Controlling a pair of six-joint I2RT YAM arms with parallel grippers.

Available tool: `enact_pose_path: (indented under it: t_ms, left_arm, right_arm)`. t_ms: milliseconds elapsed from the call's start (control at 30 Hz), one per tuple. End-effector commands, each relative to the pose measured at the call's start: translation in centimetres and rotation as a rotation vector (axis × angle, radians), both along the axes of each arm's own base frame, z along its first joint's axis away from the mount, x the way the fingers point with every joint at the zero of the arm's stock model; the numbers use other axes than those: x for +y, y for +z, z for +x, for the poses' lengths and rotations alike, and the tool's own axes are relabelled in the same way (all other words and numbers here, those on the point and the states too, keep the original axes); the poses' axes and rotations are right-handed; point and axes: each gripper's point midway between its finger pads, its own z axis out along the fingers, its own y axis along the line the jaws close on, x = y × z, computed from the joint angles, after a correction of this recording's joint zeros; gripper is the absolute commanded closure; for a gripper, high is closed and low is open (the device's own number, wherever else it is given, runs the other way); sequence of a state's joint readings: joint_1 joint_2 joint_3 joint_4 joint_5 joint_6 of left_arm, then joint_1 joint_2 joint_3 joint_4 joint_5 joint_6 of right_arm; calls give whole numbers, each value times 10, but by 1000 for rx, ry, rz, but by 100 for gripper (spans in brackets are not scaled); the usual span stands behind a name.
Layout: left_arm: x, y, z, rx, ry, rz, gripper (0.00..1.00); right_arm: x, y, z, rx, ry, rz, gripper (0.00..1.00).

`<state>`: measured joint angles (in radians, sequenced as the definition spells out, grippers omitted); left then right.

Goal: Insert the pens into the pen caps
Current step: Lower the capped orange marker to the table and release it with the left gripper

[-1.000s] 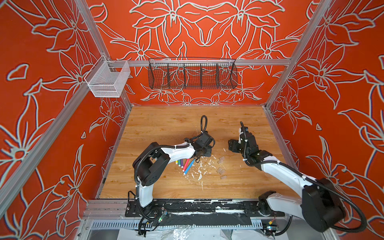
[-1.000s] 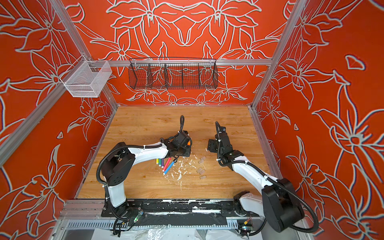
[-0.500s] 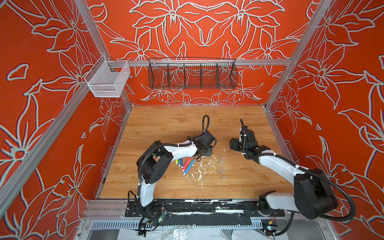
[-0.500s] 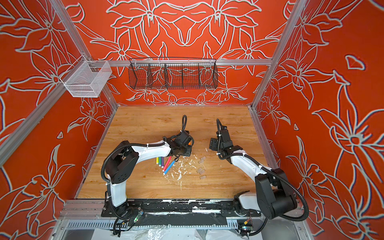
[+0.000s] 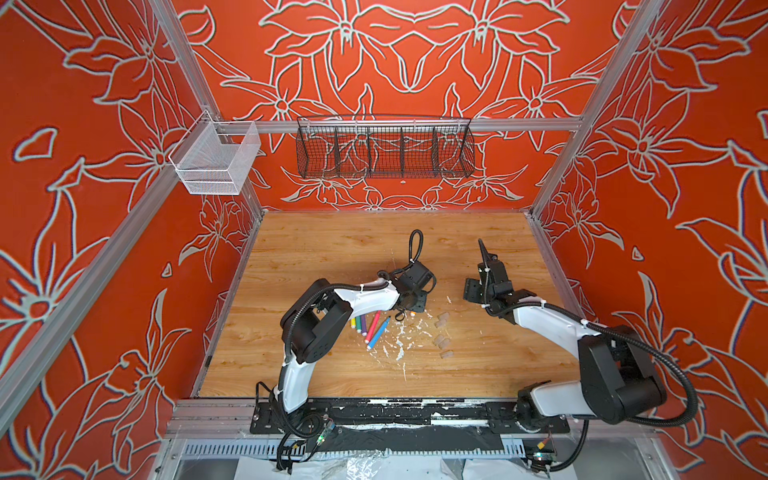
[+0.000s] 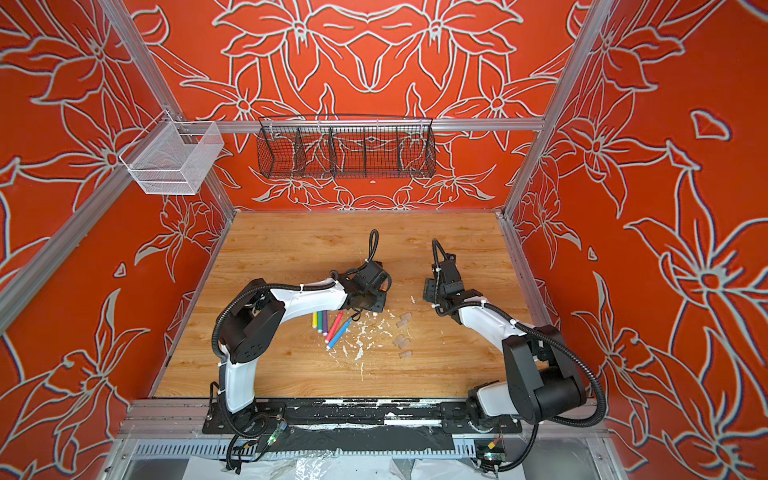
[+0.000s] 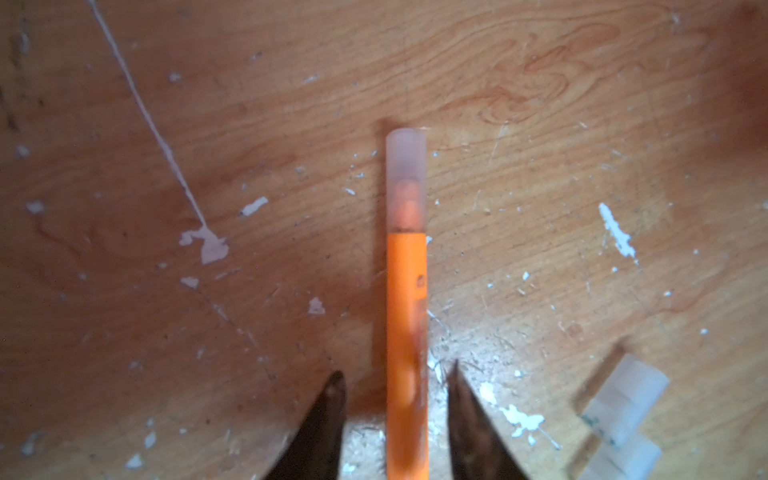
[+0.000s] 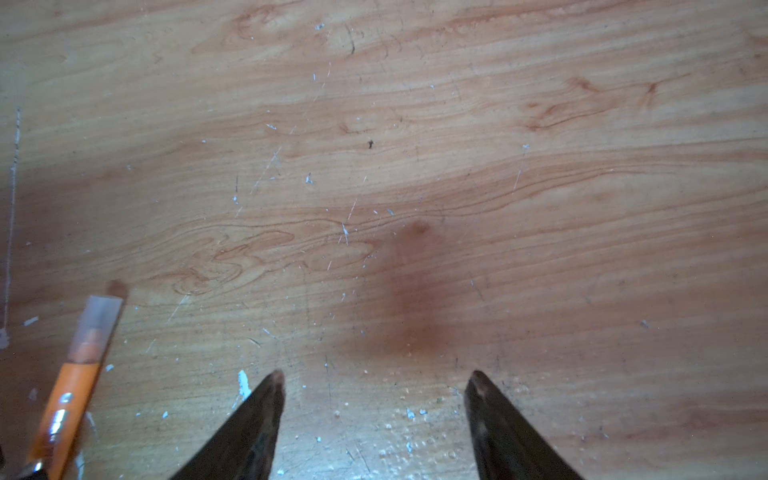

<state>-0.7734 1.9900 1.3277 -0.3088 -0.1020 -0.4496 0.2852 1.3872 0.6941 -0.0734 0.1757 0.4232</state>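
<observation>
An orange pen with a translucent pen cap seated over its tip runs between the fingers of my left gripper. The jaws are open, and a gap shows on each side of the barrel. The right wrist view has the same capped orange pen off to one side. My right gripper is open over bare wood. In both top views yellow, green, purple, pink and blue pens lie beside my left arm. Loose pen caps lie between the arms.
White paint flecks are scattered over the wooden table between pens and caps. A black wire basket hangs high on the back rail and a white mesh basket on the left rail. Red patterned walls enclose the table.
My left gripper's jaws have parted and let go of the orange pen. The right gripper has hardly moved and stays open.
</observation>
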Motion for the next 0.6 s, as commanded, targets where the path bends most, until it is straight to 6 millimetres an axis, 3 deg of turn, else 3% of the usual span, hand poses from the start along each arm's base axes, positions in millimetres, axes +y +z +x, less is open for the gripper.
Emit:
enact_pose_path:
  t_ms: [0,267,367,567]
  left_arm:
    - [1,27,-2,-26,-22,-22,54]
    - [39,75,-38,-117,-37,-35,54]
    - [61,71,-62,-108,-34,-16,53]
    - [98,44,-107,-60,-10,60,53]
  right_arm:
    - [-5,8,1,-38,-13,-10,29]
    - [-6,9,0,-57,-21,-4,29]
    - [-6,10,-1,-65,-19,0,29]
    - [-4,15,-3,-110,-4,19,30]
